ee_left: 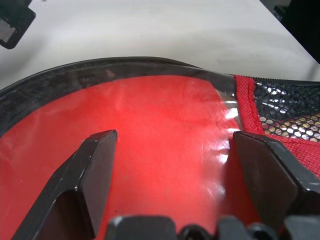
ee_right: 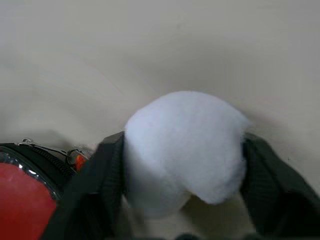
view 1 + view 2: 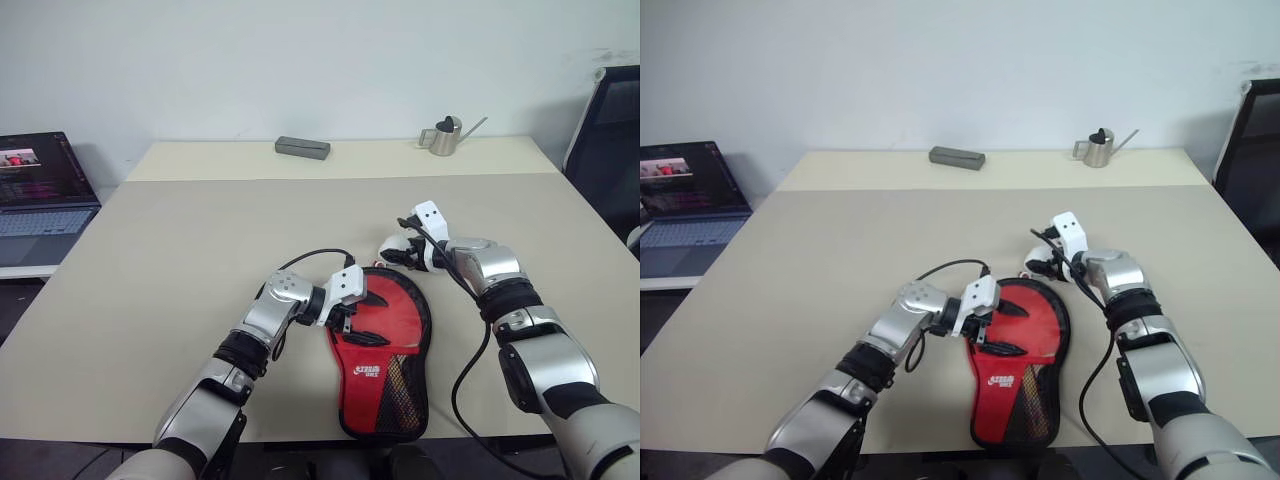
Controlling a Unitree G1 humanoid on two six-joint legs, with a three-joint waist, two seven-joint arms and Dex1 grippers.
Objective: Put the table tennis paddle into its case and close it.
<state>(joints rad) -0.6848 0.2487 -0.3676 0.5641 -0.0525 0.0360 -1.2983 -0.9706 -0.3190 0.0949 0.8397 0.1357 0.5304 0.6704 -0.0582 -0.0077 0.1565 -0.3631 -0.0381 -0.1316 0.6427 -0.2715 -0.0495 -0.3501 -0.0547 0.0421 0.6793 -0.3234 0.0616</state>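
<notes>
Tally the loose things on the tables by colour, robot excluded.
Red and black: 1, the case
White: 1, the ball
Grey: 1, the flat block
Silver: 1, the watering can
Dark: 1, the laptop
Total: 5

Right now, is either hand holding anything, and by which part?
The right hand has its fingers on both sides of the white ball; a firm grip cannot be told. The left hand is open over the case.

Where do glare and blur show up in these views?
Left wrist view: bright glare streaks on the case's clear panel beside the black mesh. Right wrist view: the small white ball between the right hand's fingers looks soft, out of focus. Eye views: even light, faint shadows on the table.
</notes>
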